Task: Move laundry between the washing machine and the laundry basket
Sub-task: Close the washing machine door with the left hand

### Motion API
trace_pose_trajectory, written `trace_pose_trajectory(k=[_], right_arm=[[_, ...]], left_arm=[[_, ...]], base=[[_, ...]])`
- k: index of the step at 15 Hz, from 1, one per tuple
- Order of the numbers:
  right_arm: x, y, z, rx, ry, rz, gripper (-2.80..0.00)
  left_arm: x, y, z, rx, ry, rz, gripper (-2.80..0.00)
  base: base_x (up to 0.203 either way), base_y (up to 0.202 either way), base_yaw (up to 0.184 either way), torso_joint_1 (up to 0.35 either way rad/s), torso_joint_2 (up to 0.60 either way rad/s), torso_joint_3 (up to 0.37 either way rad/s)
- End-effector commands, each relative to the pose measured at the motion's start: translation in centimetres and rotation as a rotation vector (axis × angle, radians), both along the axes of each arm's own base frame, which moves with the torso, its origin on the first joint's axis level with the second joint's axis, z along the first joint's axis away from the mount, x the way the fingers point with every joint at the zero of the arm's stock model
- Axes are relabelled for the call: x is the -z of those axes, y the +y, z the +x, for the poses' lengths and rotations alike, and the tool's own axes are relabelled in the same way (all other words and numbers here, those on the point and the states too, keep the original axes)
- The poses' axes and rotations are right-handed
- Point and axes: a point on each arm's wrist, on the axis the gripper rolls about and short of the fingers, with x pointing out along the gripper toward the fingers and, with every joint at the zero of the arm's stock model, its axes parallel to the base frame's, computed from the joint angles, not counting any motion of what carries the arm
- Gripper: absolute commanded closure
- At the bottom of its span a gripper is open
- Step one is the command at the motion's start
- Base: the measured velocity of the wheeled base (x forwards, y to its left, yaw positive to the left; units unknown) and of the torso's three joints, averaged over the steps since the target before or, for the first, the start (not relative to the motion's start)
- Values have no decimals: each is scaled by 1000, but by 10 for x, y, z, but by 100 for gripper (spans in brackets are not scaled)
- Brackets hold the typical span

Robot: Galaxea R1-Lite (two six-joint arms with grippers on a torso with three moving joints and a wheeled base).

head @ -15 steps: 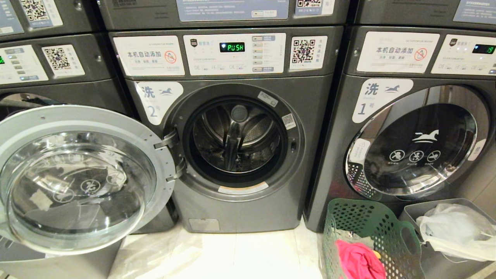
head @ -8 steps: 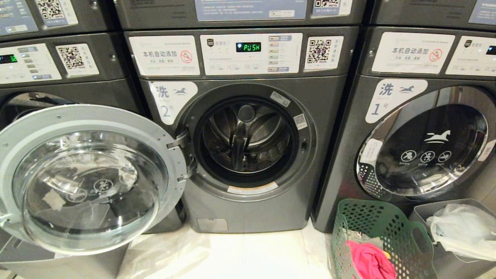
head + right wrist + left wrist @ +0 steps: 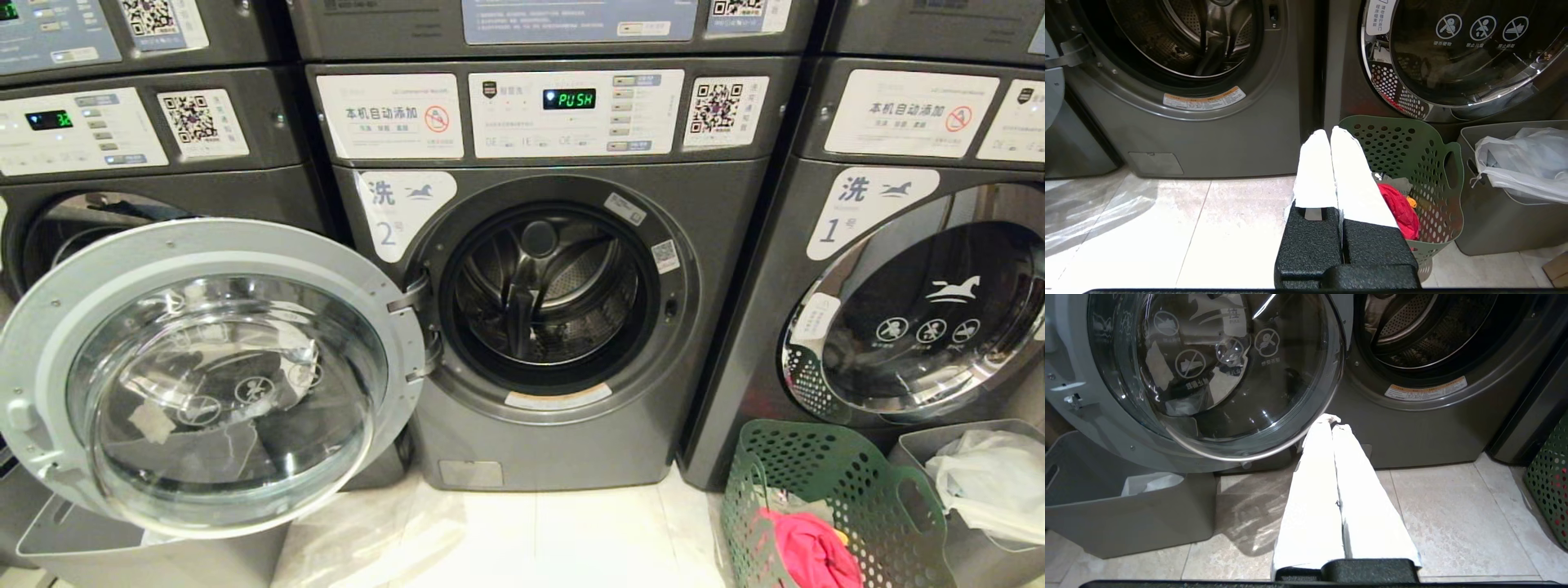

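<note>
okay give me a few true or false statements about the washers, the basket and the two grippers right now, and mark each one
1. The middle washer's door is swung open. True.
2. The drum is packed with laundry. False: it looks empty.
3. The green basket holds a pink garment. True.
4. The right gripper grips the pink garment. False: it is shut on nothing, above the floor beside the basket.
5. The left gripper is open. False: its fingers are pressed together.

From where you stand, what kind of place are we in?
Most likely a self-service laundromat: stacked, numbered washing machines side by side, QR code stickers on their panels, and a green laundry basket with clothes on the tiled floor.
</note>
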Motion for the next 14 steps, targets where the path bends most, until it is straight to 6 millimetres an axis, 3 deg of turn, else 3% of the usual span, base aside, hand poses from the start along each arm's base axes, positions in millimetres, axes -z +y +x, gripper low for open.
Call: trace_pose_trajectory(k=[1,2,4,6,8,10,12,14], right_arm=[[0,0,0,1,1,0,0],[0,0,0,0,3,0,0],[0,0,0,1,3,1,0],[0,0,0,0,1,0,0],[0,0,0,1,1,1,0],[0,0,0,1,1,1,0],[0,0,0,0,1,0,0],[0,0,0,-1,1,0,0]], left_arm=[[0,0,0,0,-7,9,0],[-7,0,-2,0,-34,15,0],[-39,0,-13,0,-127,21,0],[-89,0,-25,-20,-172,25,0],[-146,1,-14,-56,-93,26,0],[-201,2,26,-78,14,11,0],[-249,3,90,-103,108,-29,0],[-276,9,162,-152,180,-60,0]], base=[[0,0,0,0,0,0],[0,0,0,0,0,0],[0,0,0,0,0,0],[0,0,0,0,0,0],[0,0,0,0,0,0],[0,0,0,0,0,0],[0,0,0,0,0,0],[0,0,0,0,0,0]])
